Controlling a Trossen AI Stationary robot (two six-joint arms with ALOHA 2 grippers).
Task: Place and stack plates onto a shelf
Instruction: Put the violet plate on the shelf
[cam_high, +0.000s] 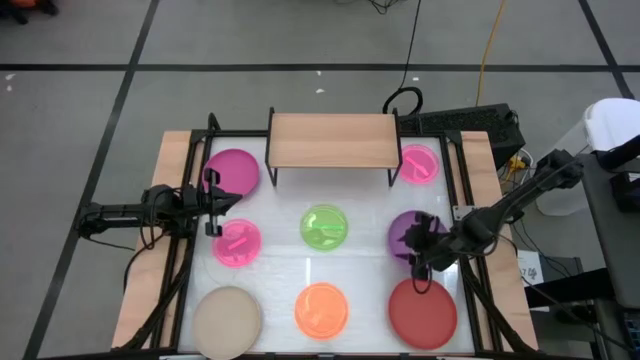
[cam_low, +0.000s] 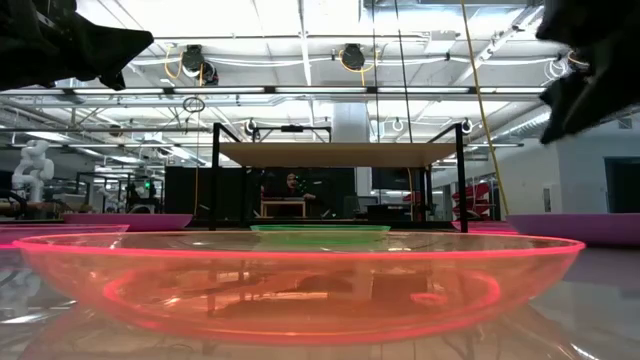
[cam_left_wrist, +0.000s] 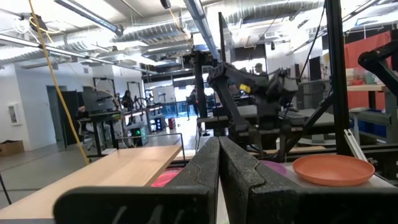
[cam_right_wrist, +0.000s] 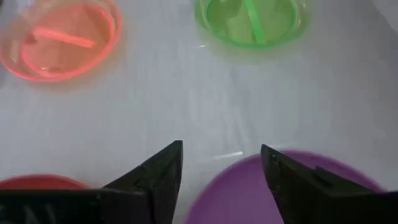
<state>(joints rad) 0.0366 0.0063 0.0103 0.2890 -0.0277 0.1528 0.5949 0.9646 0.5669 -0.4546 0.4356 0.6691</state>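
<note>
Plates: all 8 are on the white table (cam_high: 275, 262) in front of and beside the shelf (cam_high: 332, 139), none on it yet. Count: 4 large, i.e. magenta (cam_high: 233, 171), purple (cam_high: 405, 232), red (cam_high: 422, 312), beige (cam_high: 227, 318); 4 small translucent, i.e. pink x2 (cam_high: 418, 162) (cam_high: 236, 242), green (cam_high: 324, 226), orange (cam_high: 321, 308). 1 shelf, 2 arms. Right end effector (cam_high: 420, 262) hangs w/ fingers half open just over the purple plate's near rim, between purple and red, well in front of the shelf's right end. Left end effector (cam_high: 211, 205) is pressed closed, empty, in front of the shelf's left end betw. magenta and the nearer pink plate. Prob. step: grab purple. To do it well: drop one finger under the rim, the other inside, close firmly, lift level, keep clear of the red plate, approach the shelf from the front above the board, set large plates first so small ones stack on top.
</note>
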